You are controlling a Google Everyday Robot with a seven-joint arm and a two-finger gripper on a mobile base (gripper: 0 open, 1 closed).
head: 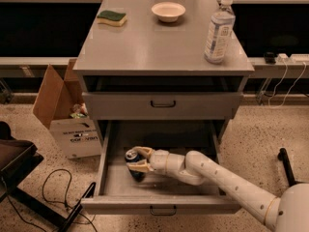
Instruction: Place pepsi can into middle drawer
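The middle drawer (108,178) is pulled open below the closed upper drawer front (162,104). The pepsi can (134,165), dark blue with a silver top, is inside it near the left side, tilted a little, its base at or near the drawer floor. My gripper (136,160) reaches in from the right on the white arm (227,180), and its cream fingers (142,152) are starting to open around the can.
On the cabinet top (154,47) stand a clear water bottle (218,30), a white bowl (168,11) and a green-yellow sponge (111,18). An open cardboard box (65,115) sits left of the cabinet. Black cables (53,190) and a dark stand lie on the floor at left.
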